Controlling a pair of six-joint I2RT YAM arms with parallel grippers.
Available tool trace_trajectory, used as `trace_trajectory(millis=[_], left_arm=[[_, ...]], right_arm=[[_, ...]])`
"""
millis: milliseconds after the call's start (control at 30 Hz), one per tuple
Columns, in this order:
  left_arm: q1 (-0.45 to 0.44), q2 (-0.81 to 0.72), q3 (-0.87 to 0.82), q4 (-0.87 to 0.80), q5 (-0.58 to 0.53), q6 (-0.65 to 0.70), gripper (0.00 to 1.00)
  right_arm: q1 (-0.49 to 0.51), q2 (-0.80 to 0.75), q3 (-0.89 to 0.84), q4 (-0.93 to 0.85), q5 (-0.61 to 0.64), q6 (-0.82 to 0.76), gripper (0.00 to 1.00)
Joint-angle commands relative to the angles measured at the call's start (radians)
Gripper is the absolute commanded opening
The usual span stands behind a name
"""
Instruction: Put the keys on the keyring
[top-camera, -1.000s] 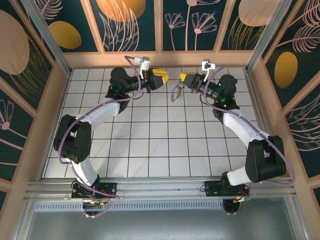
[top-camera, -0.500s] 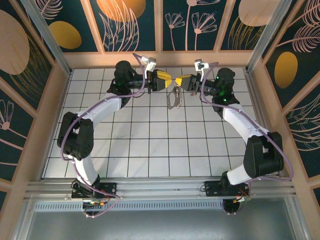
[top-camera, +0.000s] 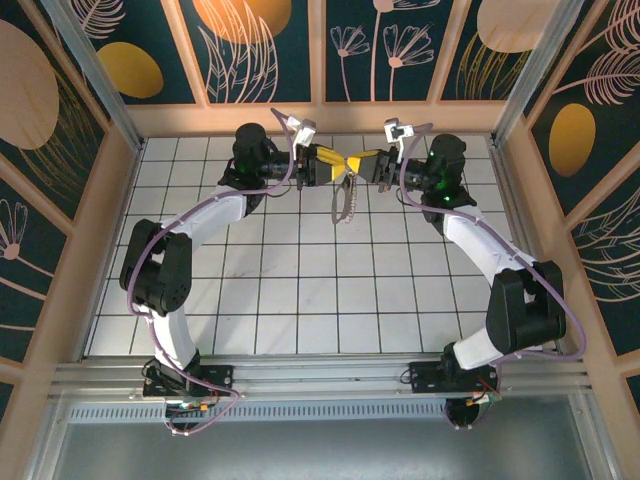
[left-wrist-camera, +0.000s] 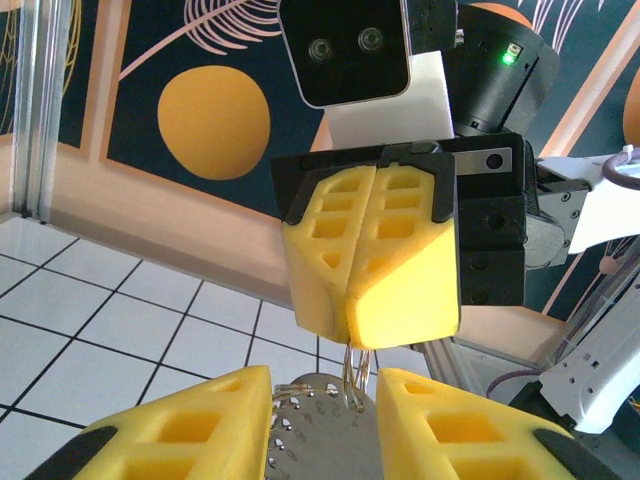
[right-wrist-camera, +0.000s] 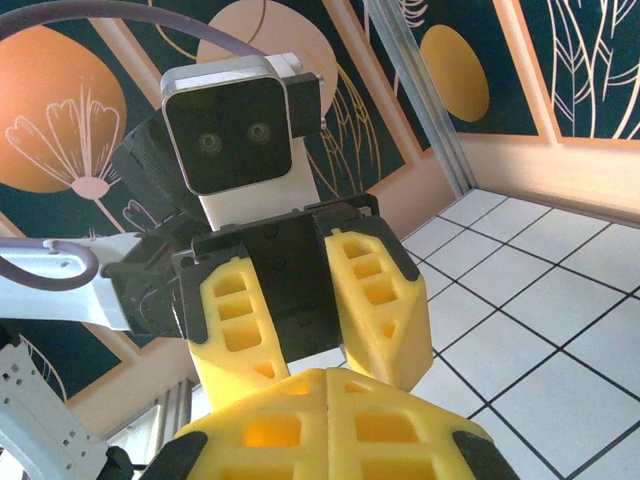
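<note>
Handover in hand: right gripper fingers clenched on the keyring, hanging above the worktop; left gripper fingers flank the keyring, not yet gripping; next move calls for the left to close on the keyring and the right to let go.

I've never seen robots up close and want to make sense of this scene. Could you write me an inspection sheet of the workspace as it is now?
Surface: white tiled table with dark grid lines.
Job's things: keyring hangs by its metal ring from the right end effector, strap dangling. The strap sits between the fingers of the left end effector, just below that ring.
Clutter: nothing seen.
End effectors: they meet tip to tip over the far tiles. The right is shut on the ring; the left is still open around the strap.
Cables: purple cable arcs over the left wrist.
Surroundings: floral panels in a wooden frame; metal rail at the near edge.
</note>
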Motion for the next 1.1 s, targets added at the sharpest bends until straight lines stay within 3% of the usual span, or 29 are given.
trace_trajectory(millis=[0,267,567,867,967,1067], left_arm=[[-0.012,0.016,0.033,0.044,0.029,-0.015,0.33],[-0.02,0.016,0.029,0.057,0.027,-0.021,0.29],[-0.019,0.018,0.027,0.084,0.03,-0.038,0.01],[-0.028,0.005,-0.002,0.141,0.025,-0.058,0.0],[-0.028,-0.004,-0.016,0.163,0.003,-0.068,0.0],[-0.028,-0.014,-0.029,0.183,-0.037,-0.084,0.0]], right_arm=[[0.013,0.012,0.04,0.036,-0.027,-0.022,0.0],[0.023,0.014,0.045,0.022,-0.026,-0.033,0.0],[0.024,0.013,0.048,0.011,-0.024,-0.041,0.0],[0.028,0.015,0.056,0.028,-0.014,-0.021,0.0],[0.018,-0.001,0.048,0.023,0.024,-0.015,0.31],[-0.013,-0.041,0.001,0.073,0.052,0.025,0.43]])
